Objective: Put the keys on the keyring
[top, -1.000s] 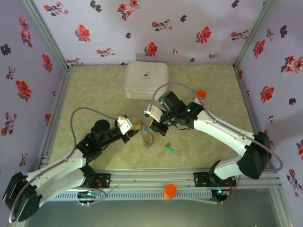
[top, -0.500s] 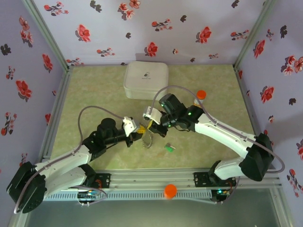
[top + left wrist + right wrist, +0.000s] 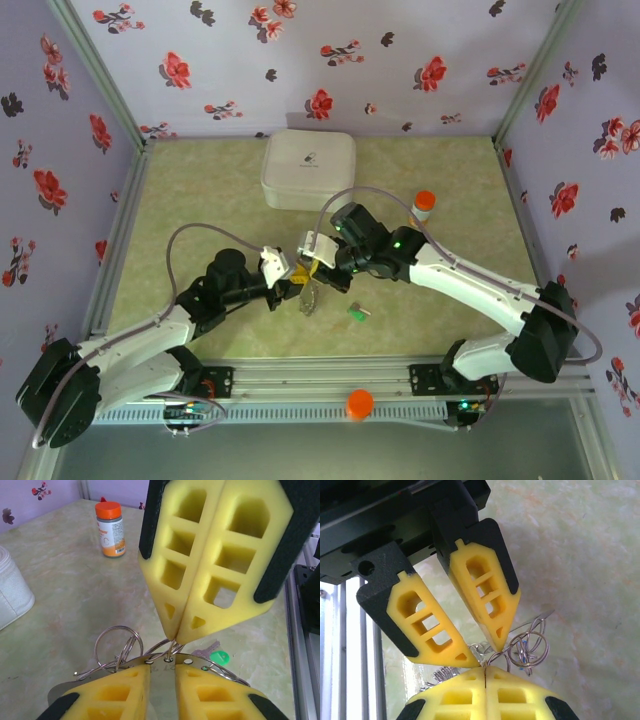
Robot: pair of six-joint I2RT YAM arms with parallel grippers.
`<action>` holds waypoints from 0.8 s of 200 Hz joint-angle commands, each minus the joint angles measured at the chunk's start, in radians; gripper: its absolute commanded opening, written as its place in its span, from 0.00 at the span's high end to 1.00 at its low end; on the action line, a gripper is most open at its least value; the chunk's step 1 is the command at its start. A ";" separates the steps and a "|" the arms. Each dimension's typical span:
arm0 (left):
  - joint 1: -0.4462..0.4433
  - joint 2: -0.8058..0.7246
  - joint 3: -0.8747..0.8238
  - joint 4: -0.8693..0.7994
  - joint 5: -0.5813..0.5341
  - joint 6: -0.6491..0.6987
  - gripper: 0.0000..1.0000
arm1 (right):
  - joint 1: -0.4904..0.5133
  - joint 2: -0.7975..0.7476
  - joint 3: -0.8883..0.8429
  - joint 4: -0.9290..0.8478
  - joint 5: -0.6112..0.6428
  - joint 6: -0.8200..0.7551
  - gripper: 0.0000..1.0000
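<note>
Where the arms meet in the top view, the right claw [image 3: 313, 271] pinches the keyring [image 3: 309, 298], which hangs just below its tips. The left claw [image 3: 295, 284] sits close beside it. The green key [image 3: 356, 313] lies on the surface [image 3: 200, 200], apart from both claws.

In the left wrist view, the left claw [image 3: 161, 697] stands narrow with flat silvery metal [image 3: 162, 677] in the gap; I cannot tell whether it grips. Just above it, the right claw [image 3: 175, 632] is closed on the keyring [image 3: 117, 645], and the green key [image 3: 218, 656] lies beyond.

In the right wrist view, the right claw [image 3: 485, 680] is closed on the keyring [image 3: 527, 647]. The left claw [image 3: 483, 652], just above, is narrowly parted.
</note>
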 commanded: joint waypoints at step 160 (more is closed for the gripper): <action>0.009 0.005 -0.037 0.132 0.060 0.010 0.70 | -0.039 0.021 -0.042 0.142 -0.117 -0.029 1.00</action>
